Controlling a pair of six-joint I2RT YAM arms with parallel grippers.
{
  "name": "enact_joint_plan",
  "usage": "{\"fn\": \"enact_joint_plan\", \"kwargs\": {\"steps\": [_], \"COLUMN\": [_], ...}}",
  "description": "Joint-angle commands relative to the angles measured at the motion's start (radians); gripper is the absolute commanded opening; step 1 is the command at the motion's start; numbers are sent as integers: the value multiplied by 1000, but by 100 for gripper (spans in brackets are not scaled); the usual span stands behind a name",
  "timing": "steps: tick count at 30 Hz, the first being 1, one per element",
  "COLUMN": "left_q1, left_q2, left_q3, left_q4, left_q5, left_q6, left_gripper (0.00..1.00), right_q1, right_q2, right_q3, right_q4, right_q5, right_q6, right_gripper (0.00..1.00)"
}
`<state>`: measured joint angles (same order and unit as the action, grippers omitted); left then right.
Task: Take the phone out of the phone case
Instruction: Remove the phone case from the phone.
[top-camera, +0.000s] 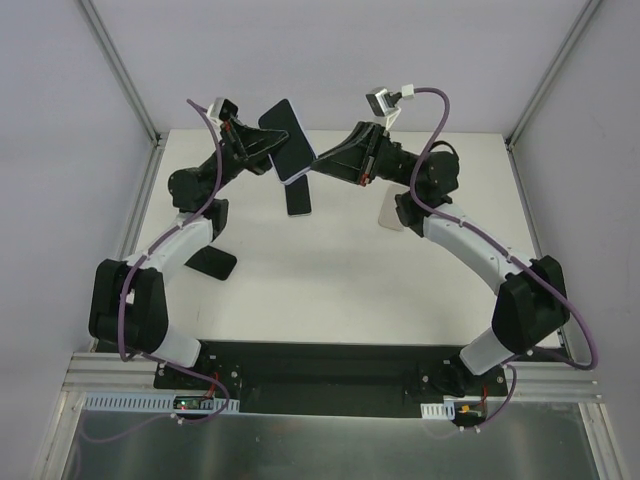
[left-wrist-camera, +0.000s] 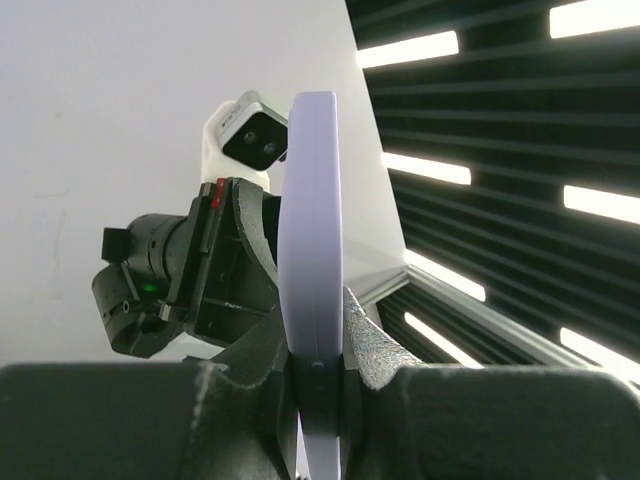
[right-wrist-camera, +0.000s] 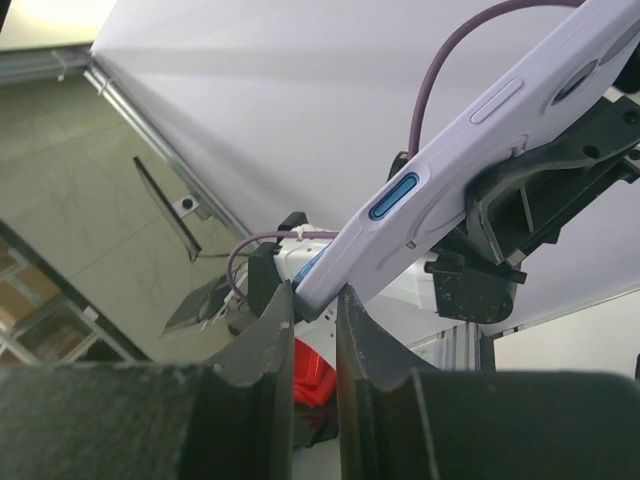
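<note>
Phone case (right-wrist-camera: 450, 150), phone (top-camera: 285, 138) inside, raised off table (top-camera: 350, 280), upper centre. Left gripper (left-wrist-camera: 318, 350) clamps 1 edge as anchor; right gripper (right-wrist-camera: 312, 300) pinches corner, likely to peel.

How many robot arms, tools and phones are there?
Robot arms: 2 (left arm, right arm)
Tools: 2 (left tool, right tool)
Phone, in its lilac case: 1
Phones on the table: 3
Total: 8

text: none readable | phone case (right-wrist-camera: 450, 160): no lettering | camera housing (left-wrist-camera: 236, 118): faint mark, perhaps lettering, too blurred
</note>
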<state>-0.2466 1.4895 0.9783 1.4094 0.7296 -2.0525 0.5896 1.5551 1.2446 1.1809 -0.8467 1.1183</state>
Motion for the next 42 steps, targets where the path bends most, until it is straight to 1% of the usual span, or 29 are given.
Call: {"fn": "enact_joint_plan", "kwargs": {"steps": [1, 7, 13, 24, 34, 42], "left_q1": [-37, -37, -39, -72, -79, -85], "left_q2": [9, -32, -52, -61, -87, -107], "left_q3": [34, 36, 14, 28, 49, 14], "left_q4": [275, 273, 273, 273, 273, 272], "left_q5": [119, 174, 198, 220, 231, 228], "left_q6": [-256, -248, -248, -239, -250, -261], "left_gripper": [0, 0, 0, 0, 0, 0], "right_q1": [92, 95, 96, 101, 61, 15], "right_q2": [-1, 37, 77, 129, 181, 177], "right_q3": [179, 236, 297, 329, 265, 201], "right_q4": [353, 353, 353, 353, 352, 349], "right_q5": [-191, -299, -328, -339, -310, -284], "right_q6": [80, 113, 132, 112, 77, 23], "right_gripper": [1, 1, 2, 1, 2, 1]}}
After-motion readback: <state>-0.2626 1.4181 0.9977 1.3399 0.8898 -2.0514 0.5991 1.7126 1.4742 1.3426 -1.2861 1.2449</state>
